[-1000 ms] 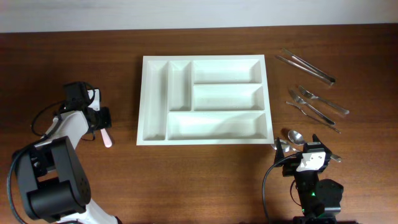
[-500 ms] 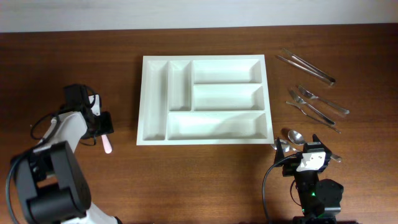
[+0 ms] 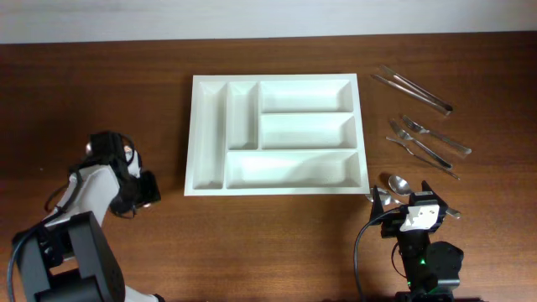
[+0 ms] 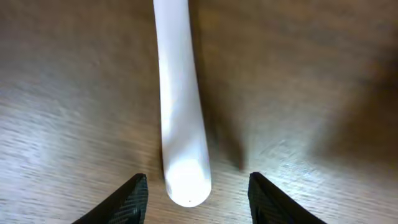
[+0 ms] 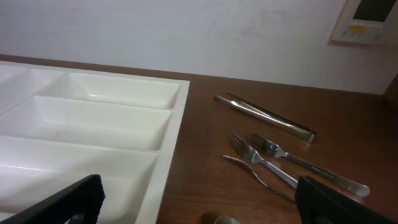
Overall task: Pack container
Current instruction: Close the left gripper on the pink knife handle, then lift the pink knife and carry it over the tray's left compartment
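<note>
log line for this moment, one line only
cutlery tray empty | left gripper open astride white handle | right gripper open by spoon

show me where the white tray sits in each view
Overhead: the tray sits in the centre of the picture.
Left wrist: not in it; only a white stick shows.
Right wrist: the tray fills the left half, seen from its near edge.
Shared landmark: the tongs, lying right of the tray's far corner in both the overhead and right wrist views.
</note>
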Action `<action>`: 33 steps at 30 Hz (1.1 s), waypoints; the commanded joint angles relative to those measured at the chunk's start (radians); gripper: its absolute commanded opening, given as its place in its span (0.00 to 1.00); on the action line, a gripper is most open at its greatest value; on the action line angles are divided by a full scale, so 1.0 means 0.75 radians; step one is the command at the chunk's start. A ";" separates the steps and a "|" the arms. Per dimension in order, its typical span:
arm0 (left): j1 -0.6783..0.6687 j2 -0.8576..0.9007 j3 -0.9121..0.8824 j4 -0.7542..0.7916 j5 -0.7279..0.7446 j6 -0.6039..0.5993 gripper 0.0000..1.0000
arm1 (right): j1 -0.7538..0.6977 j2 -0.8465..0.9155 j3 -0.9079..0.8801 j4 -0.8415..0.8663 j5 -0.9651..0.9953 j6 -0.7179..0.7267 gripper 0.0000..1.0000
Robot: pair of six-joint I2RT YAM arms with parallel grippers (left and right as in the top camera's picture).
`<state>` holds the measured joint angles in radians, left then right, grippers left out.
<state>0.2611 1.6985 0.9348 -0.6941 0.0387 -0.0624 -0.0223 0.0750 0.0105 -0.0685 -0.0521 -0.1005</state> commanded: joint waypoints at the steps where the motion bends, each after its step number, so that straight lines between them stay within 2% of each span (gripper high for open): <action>1: -0.004 -0.011 -0.038 0.039 0.024 -0.038 0.54 | 0.012 0.000 -0.007 -0.009 0.011 0.016 0.98; 11: -0.004 -0.010 -0.121 0.148 0.024 -0.038 0.52 | 0.012 0.000 -0.007 -0.009 0.011 0.016 0.99; 18: -0.004 -0.010 -0.132 0.159 0.024 -0.038 0.28 | 0.012 0.000 -0.007 -0.009 0.011 0.016 0.99; 24: -0.004 -0.010 -0.132 0.160 0.024 -0.038 0.26 | 0.012 0.000 -0.007 -0.009 0.011 0.016 0.99; 33: -0.004 -0.011 -0.126 0.209 0.025 -0.076 0.15 | 0.012 0.000 -0.007 -0.009 0.011 0.016 0.99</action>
<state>0.2611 1.6825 0.8639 -0.5411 0.0383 -0.1005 -0.0223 0.0750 0.0105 -0.0685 -0.0521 -0.1005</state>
